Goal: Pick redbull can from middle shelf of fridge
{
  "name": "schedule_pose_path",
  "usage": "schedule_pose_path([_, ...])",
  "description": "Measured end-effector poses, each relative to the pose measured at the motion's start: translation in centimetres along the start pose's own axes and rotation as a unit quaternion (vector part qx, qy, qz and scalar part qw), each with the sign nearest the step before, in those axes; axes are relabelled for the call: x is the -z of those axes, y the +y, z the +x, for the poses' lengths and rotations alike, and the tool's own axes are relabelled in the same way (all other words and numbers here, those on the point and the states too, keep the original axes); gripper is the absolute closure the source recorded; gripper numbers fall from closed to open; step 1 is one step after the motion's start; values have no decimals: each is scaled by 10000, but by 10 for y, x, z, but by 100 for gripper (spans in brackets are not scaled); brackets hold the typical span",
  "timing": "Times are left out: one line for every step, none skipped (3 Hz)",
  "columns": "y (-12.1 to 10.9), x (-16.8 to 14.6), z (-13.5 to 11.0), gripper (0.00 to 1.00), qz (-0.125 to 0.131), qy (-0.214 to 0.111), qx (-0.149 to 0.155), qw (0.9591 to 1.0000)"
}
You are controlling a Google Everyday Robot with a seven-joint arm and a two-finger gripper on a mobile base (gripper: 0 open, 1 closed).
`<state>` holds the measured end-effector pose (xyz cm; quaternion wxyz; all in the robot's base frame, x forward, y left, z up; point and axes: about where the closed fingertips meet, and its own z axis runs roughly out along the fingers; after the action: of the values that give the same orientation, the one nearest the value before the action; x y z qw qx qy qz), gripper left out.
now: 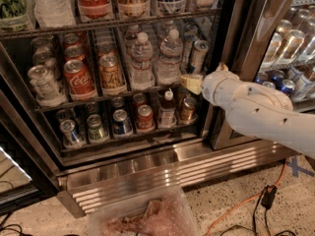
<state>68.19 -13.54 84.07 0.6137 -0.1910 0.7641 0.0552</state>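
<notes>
Gripper [191, 82]: cream-coloured tip at the front edge of the middle shelf [93, 99], at its right end. It sits at the end of a bulky white arm [256, 107] that comes in from the right. It is spread wide, though the wrist covers most of it. It holds nothing that can be seen.

Redbull can [199, 55]: slim, silver top, leaning slightly. It is the rightmost item on the middle shelf, just above and beside the gripper, and contact is not evident. A second slim can [187, 44] stands behind it, partly hidden.

Left of these are two clear water bottles [170, 57], then a gold can [112, 73], a red Coca-Cola can [78, 78] and a pale can [44, 84].

The rack below holds short mixed cans [145, 117] and a small bottle [168, 107]. The rack above holds mostly cans, cut off at the top.

Fridge [162, 173]: ribbed steel base, and its frame post lies behind the arm. The glass door on the right [290, 38] shows blurred cans.

On the floor are a clear plastic bin [142, 218] with indistinct contents and an orange cable [241, 203].
</notes>
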Motion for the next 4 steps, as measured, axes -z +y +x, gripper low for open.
schedule_pose_path([-3, 1, 1, 19, 0, 0, 0, 10000])
schedule_pose_path([-2, 5, 3, 19, -14, 44, 9, 10000])
schedule_pose_path([-2, 5, 2, 1, -14, 43, 9, 10000])
schedule_pose_path([-1, 5, 1, 0, -3, 23, 15, 10000])
